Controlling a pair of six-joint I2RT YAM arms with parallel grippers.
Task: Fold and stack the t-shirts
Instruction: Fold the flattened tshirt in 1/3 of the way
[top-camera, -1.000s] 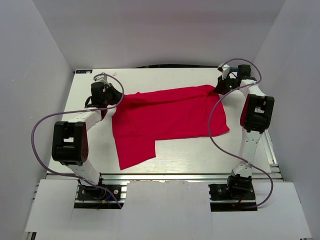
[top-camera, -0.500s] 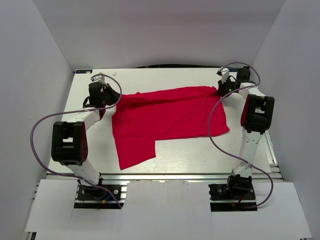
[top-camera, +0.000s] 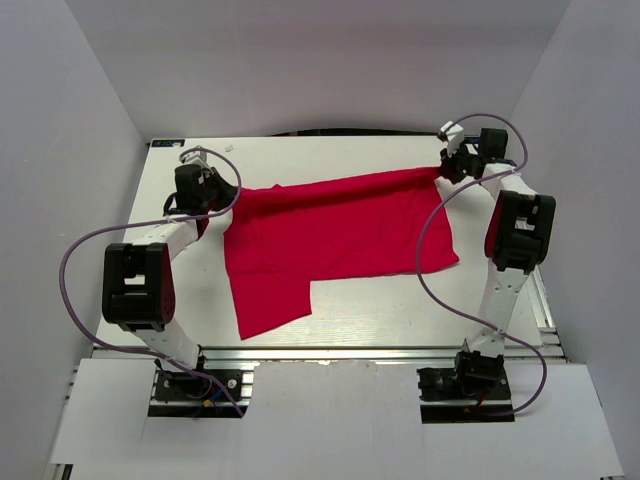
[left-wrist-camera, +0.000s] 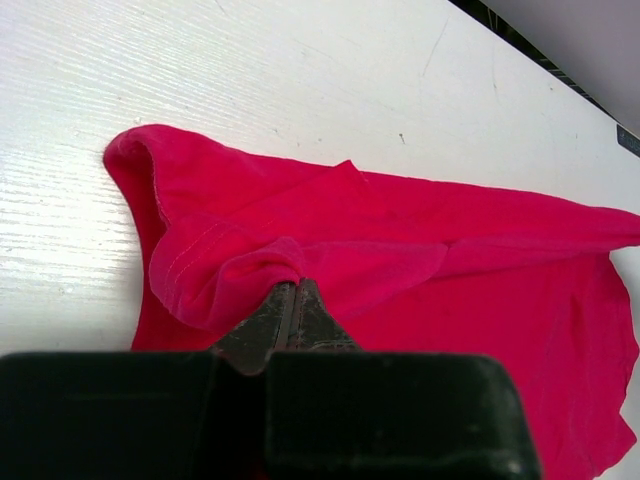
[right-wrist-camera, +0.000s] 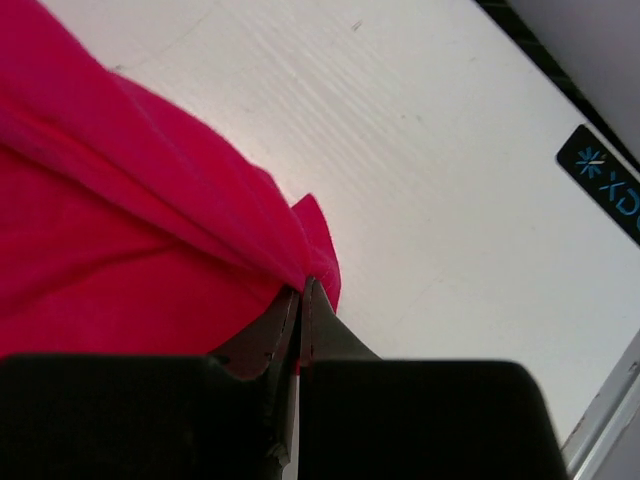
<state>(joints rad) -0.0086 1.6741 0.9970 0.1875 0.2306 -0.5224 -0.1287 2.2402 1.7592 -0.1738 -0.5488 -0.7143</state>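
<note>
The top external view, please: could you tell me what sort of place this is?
Most likely a lab robot cell, not a home: a white table boxed in by plain white panels, two arms bolted to an aluminium rail, and one red t-shirt as the only work item.

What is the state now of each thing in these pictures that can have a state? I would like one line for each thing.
t-shirt: not folded, spread out on the table, its far edge pinched at both ends.
left gripper: shut on the far left corner of the t-shirt.
right gripper: shut on the far right corner of the t-shirt.
</note>
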